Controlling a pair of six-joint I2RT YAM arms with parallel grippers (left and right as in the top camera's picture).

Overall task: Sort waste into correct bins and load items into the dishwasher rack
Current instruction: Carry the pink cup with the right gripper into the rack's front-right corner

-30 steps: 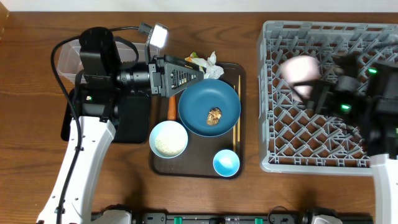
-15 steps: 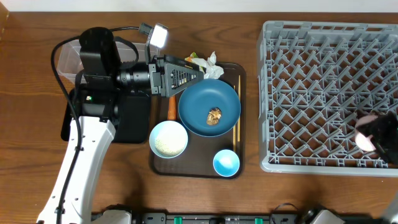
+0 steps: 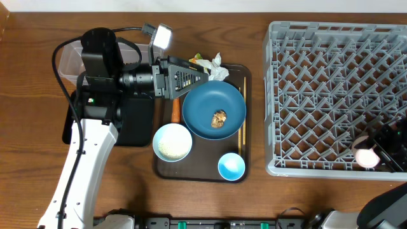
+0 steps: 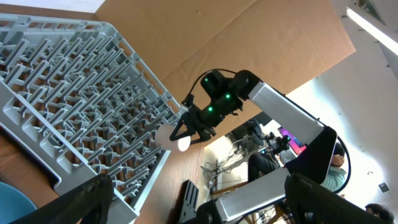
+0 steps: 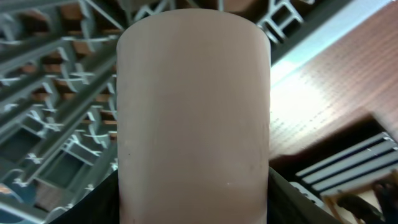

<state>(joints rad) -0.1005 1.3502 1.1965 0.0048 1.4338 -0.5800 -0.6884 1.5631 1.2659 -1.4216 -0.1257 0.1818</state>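
Note:
My right gripper [image 3: 375, 152] is shut on the small pink cup [image 3: 367, 156] at the grey rack's [image 3: 318, 95] front right corner; the cup fills the right wrist view [image 5: 193, 106]. My left gripper [image 3: 191, 77] is open and empty above the back left of the dark blue dish [image 3: 203, 102], which holds a brown food lump [image 3: 219, 118]. The white bowl [image 3: 172, 141] holds rice. The blue cup [image 3: 231, 166], chopsticks [image 3: 242, 117], carrot [image 3: 174, 113], wrapper [image 3: 198, 62] and tissue [image 3: 219, 68] lie nearby. The left wrist view shows the rack [image 4: 81, 106] and the held cup [image 4: 180, 142].
The dishes sit on a dark brown serving tray [image 3: 197, 173]. The clear tub [image 3: 67, 58] and the black tray [image 3: 137, 124] lie left of it, partly under my left arm. The rack's pegs stand upright across its floor.
My right gripper has carried the pink cup from above the rack's left side to its front right corner. The left arm has not moved.

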